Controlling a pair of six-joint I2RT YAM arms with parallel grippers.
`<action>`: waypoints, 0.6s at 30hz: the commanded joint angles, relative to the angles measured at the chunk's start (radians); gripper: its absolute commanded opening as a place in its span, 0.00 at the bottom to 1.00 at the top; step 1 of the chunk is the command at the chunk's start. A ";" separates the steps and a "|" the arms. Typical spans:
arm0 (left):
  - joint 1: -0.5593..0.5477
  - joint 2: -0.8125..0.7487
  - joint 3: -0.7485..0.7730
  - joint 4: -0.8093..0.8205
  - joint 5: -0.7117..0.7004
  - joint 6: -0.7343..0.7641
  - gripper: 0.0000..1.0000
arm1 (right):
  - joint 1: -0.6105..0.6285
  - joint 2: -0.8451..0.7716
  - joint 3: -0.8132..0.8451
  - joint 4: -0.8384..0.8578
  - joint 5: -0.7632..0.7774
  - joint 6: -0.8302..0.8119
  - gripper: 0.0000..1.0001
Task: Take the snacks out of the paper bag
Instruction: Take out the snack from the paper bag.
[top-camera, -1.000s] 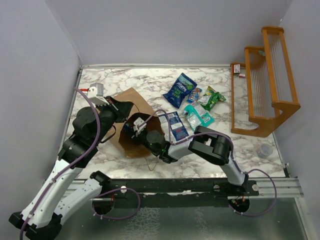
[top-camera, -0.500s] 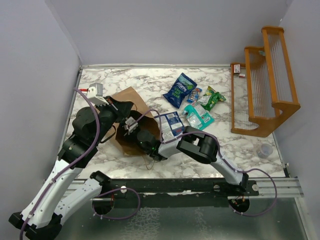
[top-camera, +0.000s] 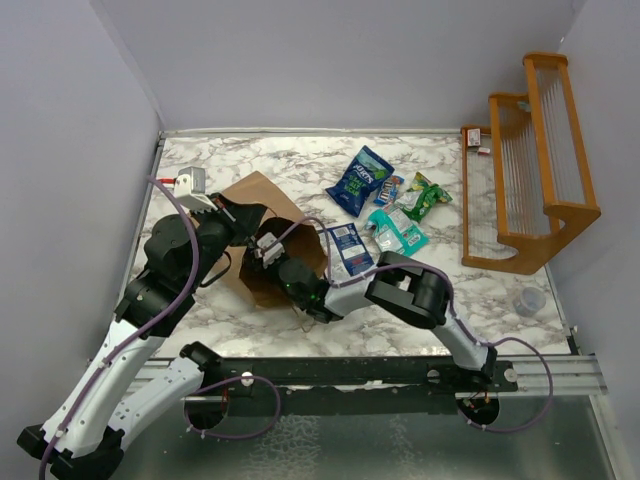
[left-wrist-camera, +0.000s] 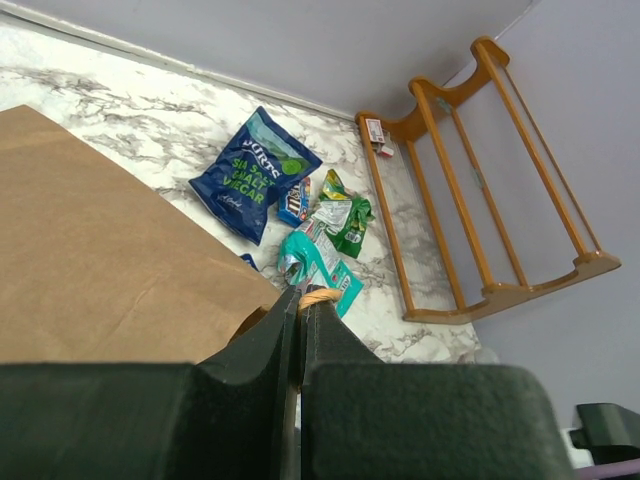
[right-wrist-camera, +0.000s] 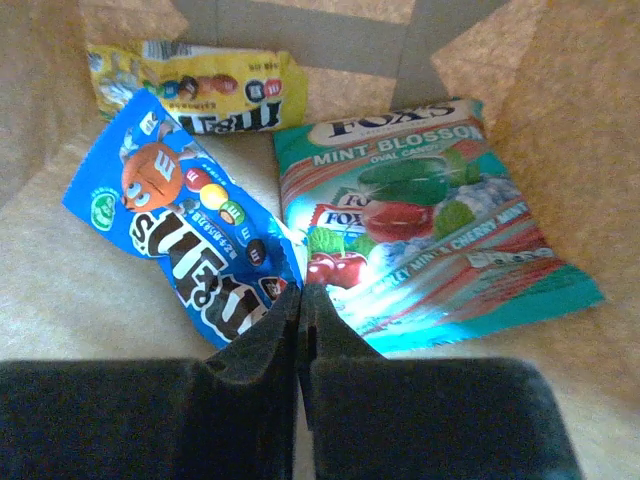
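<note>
The brown paper bag lies on its side on the marble table, mouth toward the right arm. My left gripper is shut on the bag's twisted paper handle and holds the mouth open. My right gripper is shut inside the bag on the edge of a blue M&M's packet. A teal Fox's mint packet and a yellow M&M's packet lie beside it in the bag. In the top view the right wrist sits in the bag's mouth.
Outside the bag lie a dark blue packet, a small blue one, a green one, a teal one and a blue-white one. An orange wooden rack stands at the right. A clear cup sits near the right edge.
My right arm has shut its gripper on the edge of the blue M&M's packet. The left arm and the bag have stayed put.
</note>
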 joint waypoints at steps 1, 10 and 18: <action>0.002 -0.015 0.014 0.005 -0.009 0.009 0.00 | 0.003 -0.165 -0.093 -0.009 -0.039 0.036 0.01; 0.002 -0.027 0.003 0.022 -0.019 -0.005 0.00 | 0.004 -0.348 -0.234 -0.114 -0.119 0.163 0.01; 0.002 -0.032 0.010 -0.009 -0.042 -0.009 0.00 | 0.004 -0.534 -0.381 -0.182 -0.155 0.255 0.01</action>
